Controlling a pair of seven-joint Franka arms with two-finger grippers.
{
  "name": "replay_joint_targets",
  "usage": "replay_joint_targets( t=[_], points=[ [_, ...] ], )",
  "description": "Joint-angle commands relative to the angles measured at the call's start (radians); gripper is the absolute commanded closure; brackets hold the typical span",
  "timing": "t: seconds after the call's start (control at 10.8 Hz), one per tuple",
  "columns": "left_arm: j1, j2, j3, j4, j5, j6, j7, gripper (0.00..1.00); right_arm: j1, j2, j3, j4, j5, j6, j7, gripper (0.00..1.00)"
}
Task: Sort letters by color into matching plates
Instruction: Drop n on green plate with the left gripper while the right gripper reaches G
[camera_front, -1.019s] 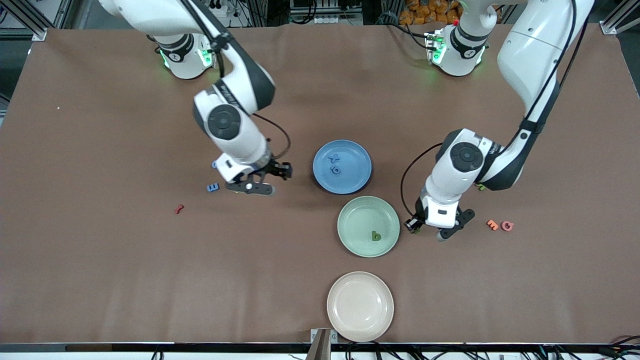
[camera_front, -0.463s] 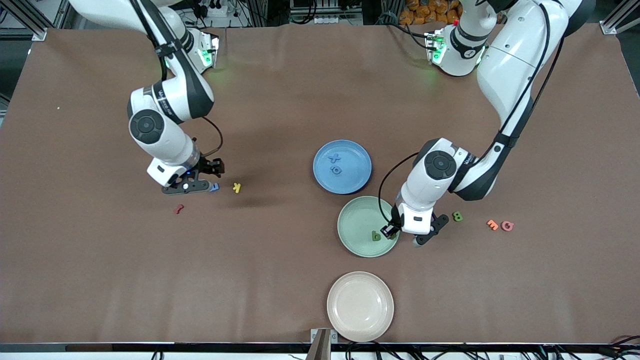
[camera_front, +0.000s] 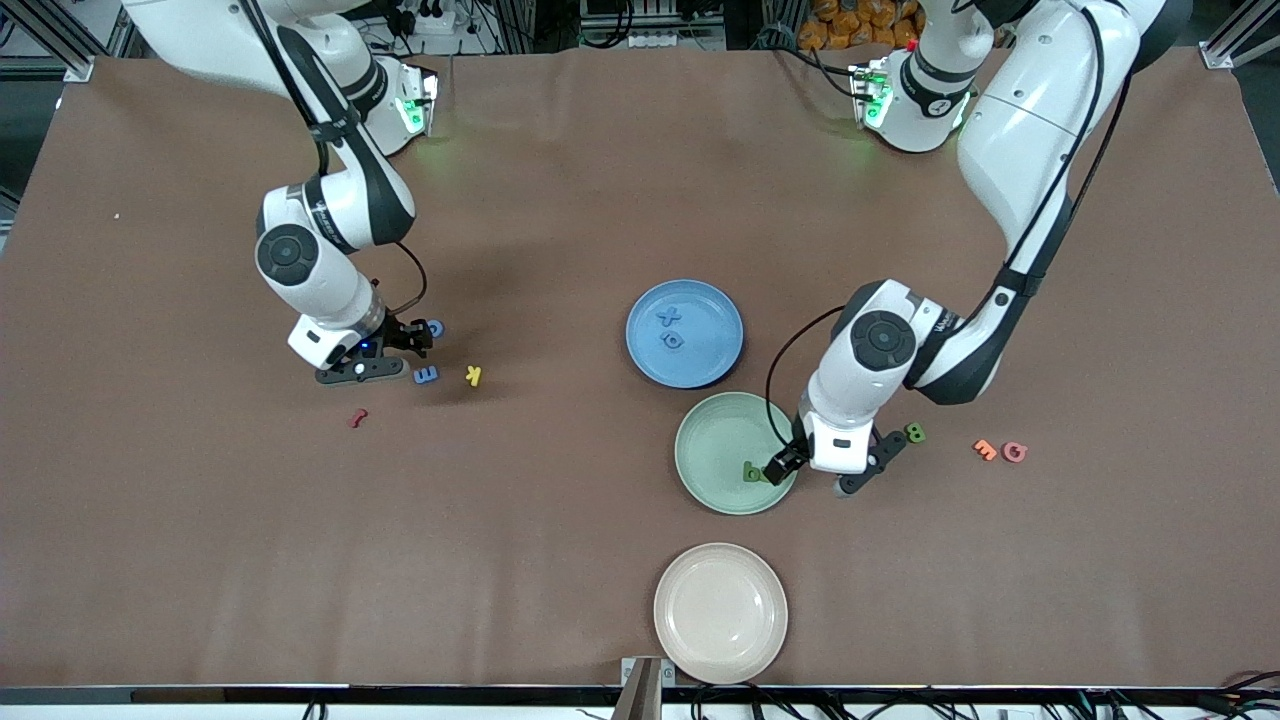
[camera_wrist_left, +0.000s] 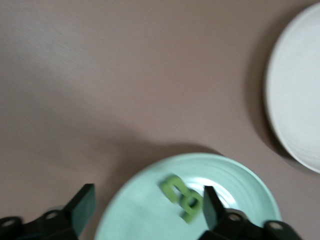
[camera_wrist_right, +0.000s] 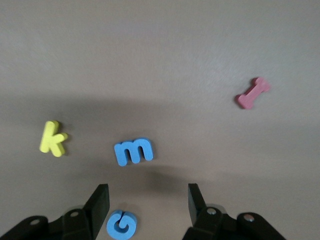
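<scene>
My left gripper (camera_front: 815, 472) hangs open over the rim of the mint green plate (camera_front: 715, 430). Blurred green letters (camera_wrist_left: 182, 197) lie in that plate (camera_wrist_left: 240, 185) beside one fingertip (camera_wrist_left: 212, 207), free of both. My right gripper (camera_front: 385, 355) is open low over a round blue letter (camera_wrist_right: 121, 225), which sits on the table between its fingers, closer to one pad (camera_wrist_right: 97, 205). Nearby lie a blue m (camera_wrist_right: 133, 151), a yellow k (camera_wrist_right: 52, 138) and a red bone piece (camera_wrist_right: 253, 93). The blue plate (camera_front: 715, 355) holds two blue letters (camera_front: 670, 328).
A green 8 (camera_front: 914, 433) lies on the table beside the left hand, with an orange letter (camera_front: 986, 450) and a red one (camera_front: 1015, 452) toward the left arm's end. The beige plate (camera_front: 720, 612) sits nearest the front camera, holding nothing.
The left arm moved over the green plate and its gripper opened, leaving a green piece in the plate. The right arm swung toward its own end of the table, over the blue letters.
</scene>
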Motion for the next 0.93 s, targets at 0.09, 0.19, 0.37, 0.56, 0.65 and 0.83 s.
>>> replay_joint_targets(
  t=[0.09, 0.19, 0.37, 0.56, 0.65, 0.83],
  points=[
    [0.097, -0.019, 0.017, -0.004, 0.04, -0.121, 0.093, 0.0, -0.011, 0.028, 0.011, -0.082, -0.006, 0.082, 0.013, 0.31],
    [0.12, -0.037, 0.016, -0.029, 0.041, -0.13, 0.199, 0.0, -0.002, 0.026, 0.014, -0.085, -0.005, 0.074, 0.063, 0.31],
    [0.176, -0.081, 0.005, -0.098, 0.039, -0.132, 0.325, 0.0, 0.003, 0.023, 0.021, -0.084, -0.005, 0.065, 0.108, 0.31],
    [0.238, -0.121, -0.005, -0.199, 0.036, -0.129, 0.448, 0.0, 0.004, 0.017, 0.025, -0.084, -0.004, 0.045, 0.111, 0.31],
    [0.292, -0.135, -0.04, -0.236, 0.036, -0.129, 0.494, 0.0, 0.007, 0.017, 0.038, -0.084, -0.004, 0.042, 0.143, 0.31],
    [0.381, -0.138, -0.1, -0.295, 0.036, -0.13, 0.555, 0.0, 0.012, 0.017, 0.06, -0.085, -0.004, 0.026, 0.2, 0.31]
  ],
)
